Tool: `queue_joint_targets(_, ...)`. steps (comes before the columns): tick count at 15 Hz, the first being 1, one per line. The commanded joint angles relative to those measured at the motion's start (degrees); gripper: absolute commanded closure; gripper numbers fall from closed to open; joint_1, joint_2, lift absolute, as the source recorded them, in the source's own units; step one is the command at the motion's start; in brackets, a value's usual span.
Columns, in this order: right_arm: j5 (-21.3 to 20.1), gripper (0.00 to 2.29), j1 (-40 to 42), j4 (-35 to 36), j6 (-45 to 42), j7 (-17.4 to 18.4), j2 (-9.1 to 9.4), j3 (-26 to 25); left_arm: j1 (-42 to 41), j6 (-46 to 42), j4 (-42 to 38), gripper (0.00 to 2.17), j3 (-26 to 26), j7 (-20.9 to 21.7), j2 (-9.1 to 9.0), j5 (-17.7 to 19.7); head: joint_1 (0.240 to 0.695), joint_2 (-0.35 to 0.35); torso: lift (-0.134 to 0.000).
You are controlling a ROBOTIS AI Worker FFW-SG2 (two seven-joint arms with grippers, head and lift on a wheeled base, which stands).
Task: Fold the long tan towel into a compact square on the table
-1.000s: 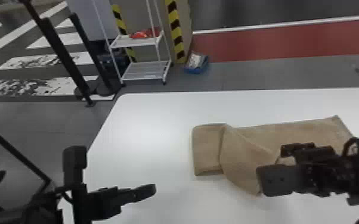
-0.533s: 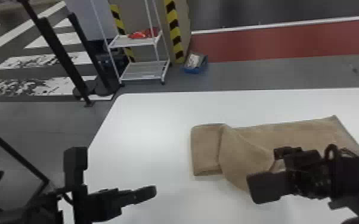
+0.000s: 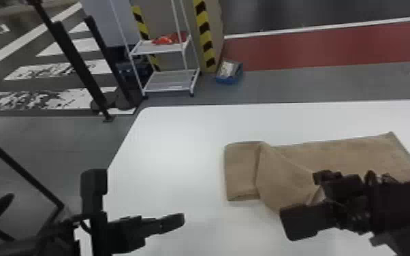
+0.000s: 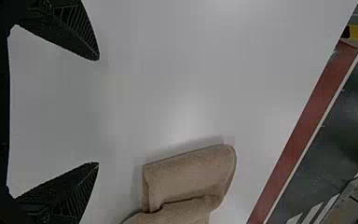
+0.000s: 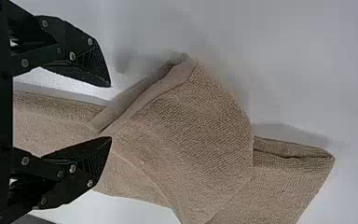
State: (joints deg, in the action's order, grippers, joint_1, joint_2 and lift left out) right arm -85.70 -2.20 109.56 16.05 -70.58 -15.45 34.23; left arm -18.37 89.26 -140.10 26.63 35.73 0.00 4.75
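Tan towel on white table, right of centre in head view. Lies lengthwise, with a thick doubled end toward robot's left and a skewed flap across the middle, slanting out past the near edge. No compact square yet; probably mid-fold, flap in need of squaring.

Looks soft, floppy and light, with a nubbly pile, so unlikely to slip much or break. Likely to bunch, or to drag lower layers along if pulled sideways. Best pinched at the flap's loose near edge, all its layers together, then lifted a little and laid straight. Avoid pinching just the top ply. For the doubled end, grip through the full thickness, or else expect it to open up.

Right gripper: fingers parted, nothing clenched, tips right by the flap's loose edge. Can't tell contact. In head view, comes in with its arm from the right edge, low over the towel's near side.

Left gripper: fingers wide apart, holding nothing. Sits over the table's near left part, well apart from the towel, with its arm in from bottom left.
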Motion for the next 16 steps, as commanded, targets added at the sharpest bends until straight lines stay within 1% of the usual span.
queue_joint_targets(1,-1.0,0.57,0.0,-0.8,-0.1,0.1,-0.02,0.7,0.0,0.8,-0.2,0.08,0.0,0.0,-0.15,0.0,0.695,0.294,-0.125)
queue_joint_targets(3,-1.1,0.57,0.0,-0.9,0.1,0.9,0.25,1.3,-0.2,0.8,-0.3,0.08,-0.4,-0.1,-0.15,0.0,0.695,0.293,-0.125)
queue_joint_targets(7,-1.1,0.57,0.0,-1.3,0.8,1.2,1.39,2.4,-0.7,0.8,-0.3,0.08,-0.7,0.0,-0.15,0.0,0.695,0.303,-0.125)
queue_joint_targets(9,-1.9,0.59,0.0,-1.9,0.8,1.1,1.83,2.8,-0.7,0.8,-0.3,0.08,-0.6,0.0,-0.15,0.0,0.695,0.313,-0.125)
queue_joint_targets(10,-2.2,0.71,0.0,-2.3,0.6,1.0,2.09,2.8,-0.7,0.8,-0.3,0.08,-0.6,0.1,-0.15,0.1,0.695,0.317,-0.125)
queue_joint_targets(11,-2.3,0.90,0.0,-2.4,0.6,0.9,2.36,2.8,-0.7,0.8,-0.3,0.08,-0.5,0.1,-0.15,0.1,0.695,0.319,-0.125)
queue_joint_targets(13,-2.4,0.97,0.0,-2.4,0.6,0.9,2.44,2.8,-0.7,0.8,-0.3,0.08,-0.5,0.2,-0.15,0.1,0.695,0.321,-0.125)
queue_joint_targets(14,-2.5,1.17,0.0,-2.4,0.6,0.9,2.44,2.7,-0.7,0.8,-0.2,0.09,-0.5,0.3,-0.15,0.1,0.695,0.323,-0.125)
queue_joint_targets(15,-2.5,1.23,0.0,-2.4,0.8,1.1,2.53,2.6,-0.8,0.8,-0.1,0.09,-0.5,0.3,-0.15,0.1,0.695,0.324,-0.125)
queue_joint_targets(16,-2.2,1.23,0.0,-2.2,1.1,1.1,2.79,2.4,-0.8,0.8,0.0,0.09,-0.5,0.4,-0.15,0.1,0.695,0.324,-0.125)
